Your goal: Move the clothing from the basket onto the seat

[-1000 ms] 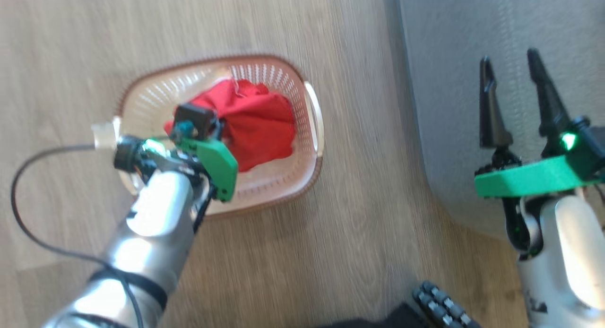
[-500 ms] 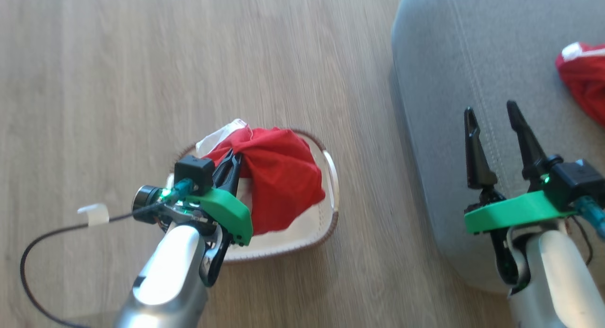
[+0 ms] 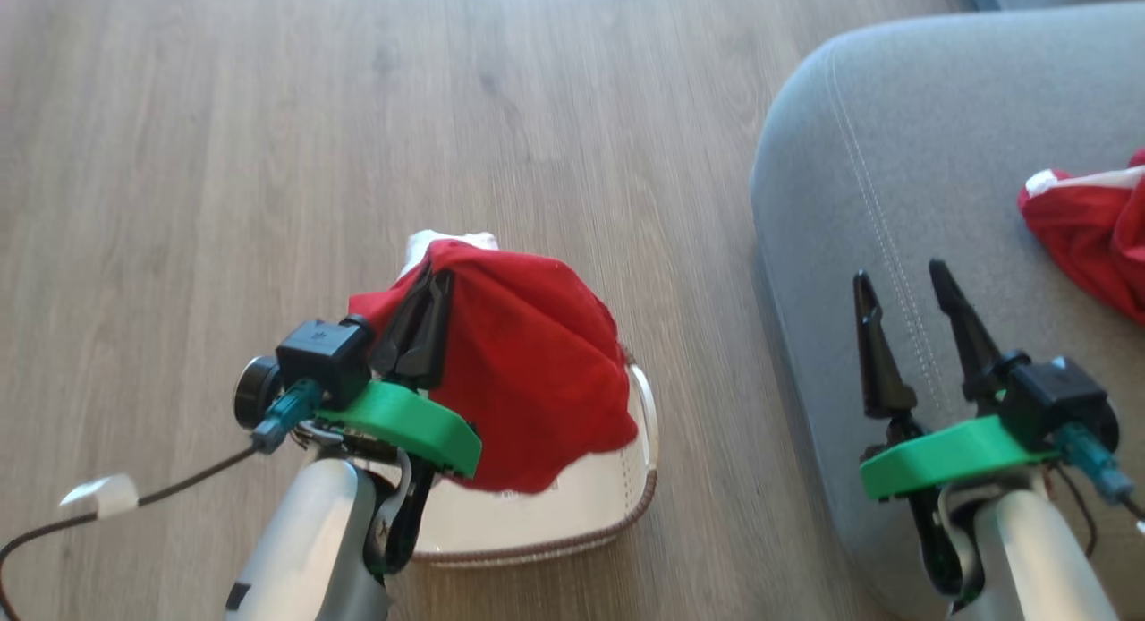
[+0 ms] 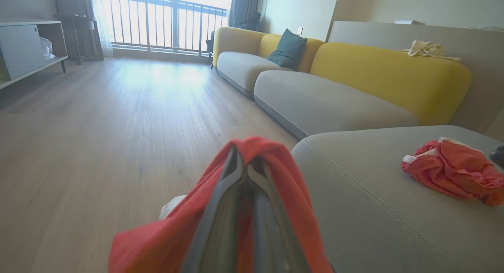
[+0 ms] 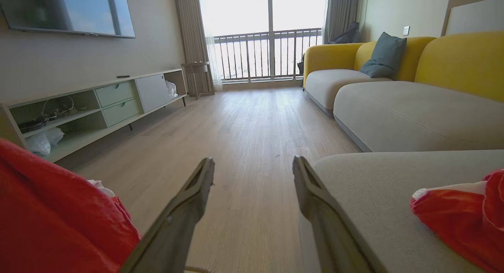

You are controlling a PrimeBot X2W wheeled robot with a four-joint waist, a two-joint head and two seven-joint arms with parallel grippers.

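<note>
While two red garments are counted, the left gripper (image 3: 429,281) is clamped on one garment (image 3: 537,370) over the single cream basket (image 3: 572,514); the other garment (image 3: 1087,236) lies on the one grey seat (image 3: 939,156). The right gripper (image 3: 899,276) is spread, empty. Wood-plank floor (image 3: 224,156); yellow-backed sofa (image 4: 390,72) beyond.

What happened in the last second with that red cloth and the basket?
The left gripper, shut on the red garment, has lifted it up out of the basket, so it now hangs above it. The right gripper stayed open over the edge of the seat, where a second red garment lies. The head camera also moved.
</note>
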